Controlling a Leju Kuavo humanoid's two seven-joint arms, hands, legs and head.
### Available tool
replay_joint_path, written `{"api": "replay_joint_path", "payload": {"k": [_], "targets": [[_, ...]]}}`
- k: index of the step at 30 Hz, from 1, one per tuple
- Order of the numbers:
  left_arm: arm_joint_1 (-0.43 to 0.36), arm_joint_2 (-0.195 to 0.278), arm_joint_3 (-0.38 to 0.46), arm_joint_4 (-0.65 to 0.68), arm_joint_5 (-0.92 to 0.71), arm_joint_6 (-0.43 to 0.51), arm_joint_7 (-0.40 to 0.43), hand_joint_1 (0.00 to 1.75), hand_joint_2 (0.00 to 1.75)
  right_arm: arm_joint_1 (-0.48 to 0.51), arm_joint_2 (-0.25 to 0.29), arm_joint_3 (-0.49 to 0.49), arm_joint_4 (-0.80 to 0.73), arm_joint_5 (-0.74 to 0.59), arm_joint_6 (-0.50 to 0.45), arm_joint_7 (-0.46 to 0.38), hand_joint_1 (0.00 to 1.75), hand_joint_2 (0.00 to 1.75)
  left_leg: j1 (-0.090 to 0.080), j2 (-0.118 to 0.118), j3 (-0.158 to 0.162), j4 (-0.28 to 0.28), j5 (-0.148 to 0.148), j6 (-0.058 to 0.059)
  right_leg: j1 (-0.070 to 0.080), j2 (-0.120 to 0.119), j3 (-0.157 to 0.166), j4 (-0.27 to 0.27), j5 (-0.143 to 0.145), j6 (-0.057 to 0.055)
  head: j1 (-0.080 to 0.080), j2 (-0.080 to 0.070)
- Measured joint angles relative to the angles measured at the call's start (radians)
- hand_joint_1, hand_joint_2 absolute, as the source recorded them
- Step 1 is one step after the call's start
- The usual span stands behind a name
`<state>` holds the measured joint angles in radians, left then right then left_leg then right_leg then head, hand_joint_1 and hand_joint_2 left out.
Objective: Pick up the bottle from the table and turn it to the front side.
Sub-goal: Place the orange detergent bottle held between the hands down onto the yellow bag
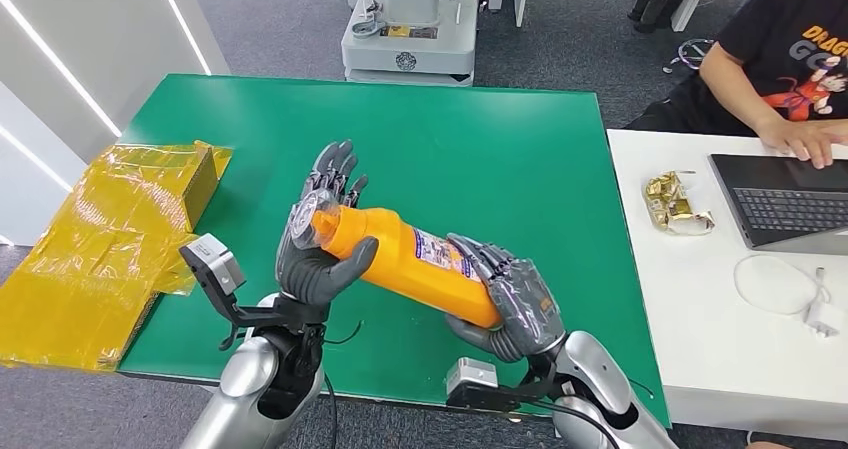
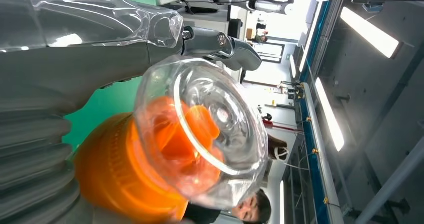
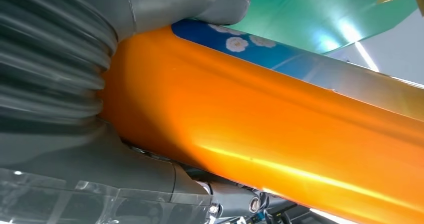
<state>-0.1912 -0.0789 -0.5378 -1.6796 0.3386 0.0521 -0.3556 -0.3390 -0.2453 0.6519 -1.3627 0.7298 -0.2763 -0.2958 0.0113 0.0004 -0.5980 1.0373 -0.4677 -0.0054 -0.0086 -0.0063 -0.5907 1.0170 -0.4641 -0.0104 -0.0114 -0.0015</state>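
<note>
Because both hands share the load, your left hand (image 1: 322,259) grips the orange plastic bottle (image 1: 415,259) by its clear-capped neck and your right hand (image 1: 512,304) clasps its base, above the green table (image 1: 480,139), so you can rotate the label.

Silver arms, grey robot hand (image 1: 318,259) with dark fingers (image 1: 335,169).

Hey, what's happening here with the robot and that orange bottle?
The robot holds an orange bottle lengthwise above the green table, off the surface. Its left hand grips the clear-capped neck end, and its right hand holds the base. The label faces partly upward. A person types on a laptop at the white table beside it.
</note>
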Motion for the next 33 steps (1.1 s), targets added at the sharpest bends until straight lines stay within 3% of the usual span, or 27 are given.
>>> {"api": "replay_joint_path", "payload": {"k": [28,29,32,33], "targets": [[-0.002,-0.002,-0.012,0.01,-0.005,-0.029,0.0,1.75,1.75,0.012,0.008,0.0,0.012,0.026,-0.027,0.018,1.72,1.75,0.0,0.0,0.0,0.0,0.0,0.0,0.0,0.0,0.0,0.0,0.0,0.0,0.0,0.0],[-0.002,-0.002,-0.012,0.01,-0.003,-0.028,0.0,1.75,1.75,0.012,0.008,0.0,0.012,0.027,-0.028,0.018,1.54,1.75,0.0,0.0,0.0,0.0,0.0,0.0,0.0,0.0,0.0,0.0,0.0,0.0,0.0,0.0],[-0.003,-0.002,-0.012,0.01,0.003,-0.021,0.0,1.75,1.75,0.011,0.011,-0.001,0.012,0.027,-0.028,0.019,0.43,1.75,0.0,0.0,0.0,0.0,0.0,0.0,0.0,0.0,0.0,0.0,0.0,0.0,0.0,0.0],[-0.003,-0.002,-0.012,0.01,0.005,-0.018,0.0,1.75,1.75,0.01,0.013,-0.002,0.012,0.028,-0.028,0.019,0.21,1.75,0.0,0.0,0.0,0.0,0.0,0.0,0.0,0.0,0.0,0.0,0.0,0.0,0.0,0.0]]}}
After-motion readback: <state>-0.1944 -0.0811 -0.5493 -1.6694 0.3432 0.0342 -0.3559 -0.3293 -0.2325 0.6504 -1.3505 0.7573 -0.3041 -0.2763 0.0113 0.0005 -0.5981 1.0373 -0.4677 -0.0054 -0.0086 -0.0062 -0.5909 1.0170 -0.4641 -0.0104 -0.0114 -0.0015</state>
